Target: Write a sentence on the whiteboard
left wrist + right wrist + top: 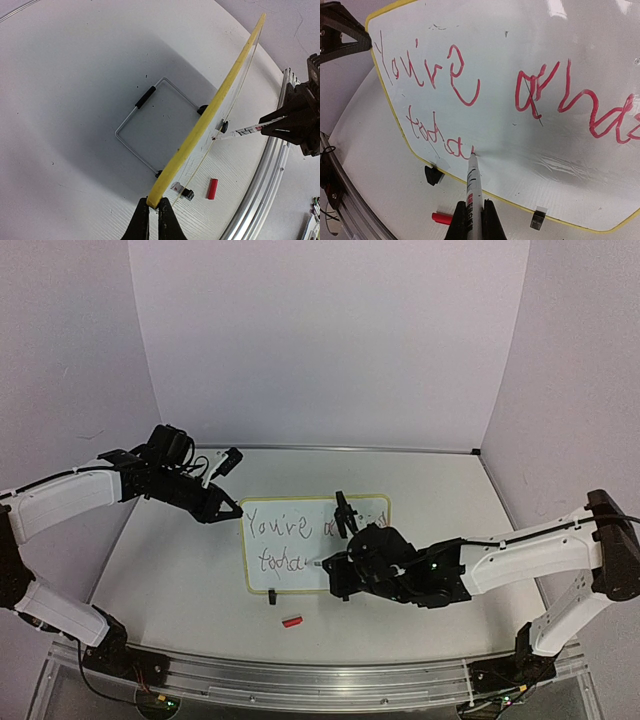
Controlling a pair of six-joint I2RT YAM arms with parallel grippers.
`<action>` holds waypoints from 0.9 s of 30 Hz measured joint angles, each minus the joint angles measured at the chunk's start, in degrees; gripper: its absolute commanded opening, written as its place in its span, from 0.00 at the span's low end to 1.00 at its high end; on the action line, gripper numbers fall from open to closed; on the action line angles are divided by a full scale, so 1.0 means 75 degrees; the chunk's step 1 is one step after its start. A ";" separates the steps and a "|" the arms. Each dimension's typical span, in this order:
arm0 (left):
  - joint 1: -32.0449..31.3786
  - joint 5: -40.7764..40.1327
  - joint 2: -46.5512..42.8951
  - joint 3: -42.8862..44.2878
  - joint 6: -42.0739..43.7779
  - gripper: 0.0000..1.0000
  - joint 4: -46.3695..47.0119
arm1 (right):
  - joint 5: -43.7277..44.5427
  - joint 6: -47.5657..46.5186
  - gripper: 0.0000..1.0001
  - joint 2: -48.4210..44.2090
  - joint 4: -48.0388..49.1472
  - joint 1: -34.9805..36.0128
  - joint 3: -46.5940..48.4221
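- I'm looking at a plain white table (160, 570), boxed in by pale lilac walls (320, 340) on the left, far and right. An aluminium rail (320, 675) runs along the near edge, where both arms are bolted.
- The whiteboard (300, 578) stands mid-table with its long axis running left to right. Its written face is turned toward the near side, and its top edge leans away toward the far wall.
- The left wrist camera shows it propped on a wire stand (145, 125) behind it. Its black clip feet (433, 175) sit on the lower long edge, down on the table.
- The sentence (465, 85) is in red strokes (it reads darker from above), in two lines running left to right. "You're" is clear. The next word starts with an "a", but I can't read the rest because it runs off the right wrist picture. The lower line reads "toda".
- Left gripper (154, 206): the jaws are closed tight on the yellow frame at the board's left edge, near the upper corner.
- Right gripper (472, 222): it is pinched shut around a marker (473, 182), which points away at the board. The tip touches the surface right after the last "a" of the lower line.
- A small red cap (291, 621) lies on the table just on the near side of the board's lower edge, not touching it.
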 measured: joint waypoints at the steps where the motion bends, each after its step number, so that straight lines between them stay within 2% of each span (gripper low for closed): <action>1: 0.0000 0.0000 0.0000 0.0000 0.0000 0.00 0.0000 | -0.0002 0.0002 0.00 0.0000 -0.0033 0.0000 0.0000; 14: 0.0000 0.0001 0.0000 0.0001 0.0000 0.00 0.0000 | -0.0069 0.0092 0.00 -0.0033 -0.0241 0.0000 0.0000; 27: 0.0000 0.0001 0.0000 0.0001 0.0000 0.00 0.0000 | 0.0204 0.0084 0.00 -0.0576 -0.0354 -0.0017 -0.0003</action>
